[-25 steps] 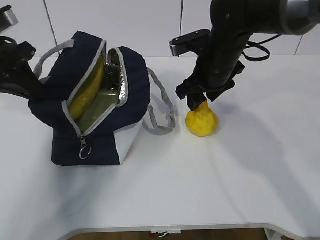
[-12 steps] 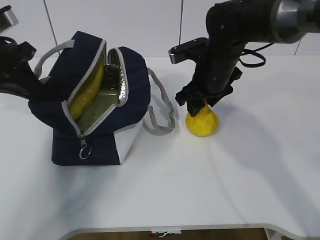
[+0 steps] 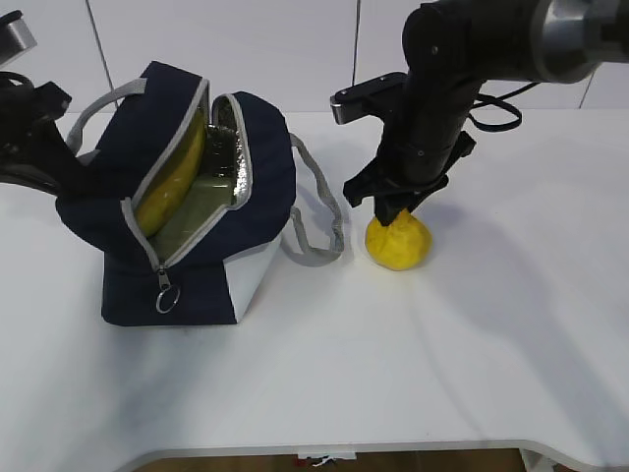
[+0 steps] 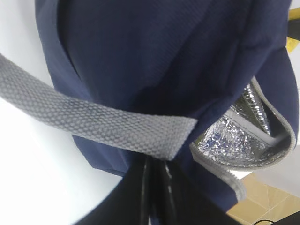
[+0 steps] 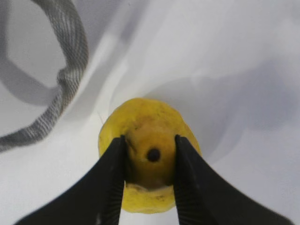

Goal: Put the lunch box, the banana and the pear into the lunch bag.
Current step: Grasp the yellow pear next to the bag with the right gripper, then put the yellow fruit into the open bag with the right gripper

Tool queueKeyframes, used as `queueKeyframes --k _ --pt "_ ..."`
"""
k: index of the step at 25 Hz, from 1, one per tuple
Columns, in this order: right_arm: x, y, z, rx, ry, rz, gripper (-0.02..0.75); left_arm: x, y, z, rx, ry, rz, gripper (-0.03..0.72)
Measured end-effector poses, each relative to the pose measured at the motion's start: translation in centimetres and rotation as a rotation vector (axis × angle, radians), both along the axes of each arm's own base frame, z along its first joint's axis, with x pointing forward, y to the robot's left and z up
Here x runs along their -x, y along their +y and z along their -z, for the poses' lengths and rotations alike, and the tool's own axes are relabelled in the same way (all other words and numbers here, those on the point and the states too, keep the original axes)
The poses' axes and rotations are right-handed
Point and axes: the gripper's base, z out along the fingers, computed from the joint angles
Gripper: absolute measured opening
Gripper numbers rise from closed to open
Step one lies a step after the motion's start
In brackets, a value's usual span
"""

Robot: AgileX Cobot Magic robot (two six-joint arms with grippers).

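Note:
The navy lunch bag (image 3: 260, 177) stands unzipped at the left, its foil lining showing. Inside it lie the yellow banana (image 3: 172, 177) and, beside that, the green-lidded lunch box (image 3: 201, 202). My left gripper (image 3: 67, 169) is shut on the bag's far left edge; in the left wrist view its fingers (image 4: 157, 176) pinch navy fabric (image 4: 154, 56) under a grey strap (image 4: 93, 122). The yellow pear (image 3: 398, 243) sits on the table right of the bag. My right gripper (image 3: 393, 208) comes down on it from above, and both jaws press the pear's (image 5: 140, 115) neck, stem end up between them (image 5: 150, 140).
A grey handle loop (image 3: 319, 211) of the bag lies on the white table between bag and pear, also in the right wrist view as a grey handle (image 5: 70, 56). The zipper's ring pull (image 3: 164, 295) hangs at the bag's front. The table's front edge (image 3: 324, 447) runs below.
My right gripper has sunk a little onto the pear and its jaws have closed against the neck. The pear, the bag and my left arm have stayed put.

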Motion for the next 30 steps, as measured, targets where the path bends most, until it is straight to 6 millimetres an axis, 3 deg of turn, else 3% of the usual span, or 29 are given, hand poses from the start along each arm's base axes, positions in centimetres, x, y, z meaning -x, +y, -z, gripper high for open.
queueKeyframes --k 5,10,19,24,30 --pt "0.3 -0.2 -1.2 0.034 0.071 0.012 0.244 0.0 0.0 0.0 0.000 0.000 0.000 -0.007" --pt "-0.5 0.3 -5.3 -0.003 0.027 0.022 0.243 0.0 0.0 0.0 0.000 0.000 0.000 -0.007" --pt "-0.2 3.4 -13.0 -0.391 -0.048 -0.053 0.241 0.0 0.0 0.0 0.000 0.000 0.000 -0.007" --pt "0.3 5.4 -13.4 -0.637 0.043 -0.087 0.241 -0.1 0.0 0.0 -0.001 -0.006 -0.004 -0.007" --pt "-1.3 7.0 -10.8 -0.768 0.083 -0.072 0.242 -0.1 -0.1 -0.1 0.019 -0.006 -0.011 -0.007"
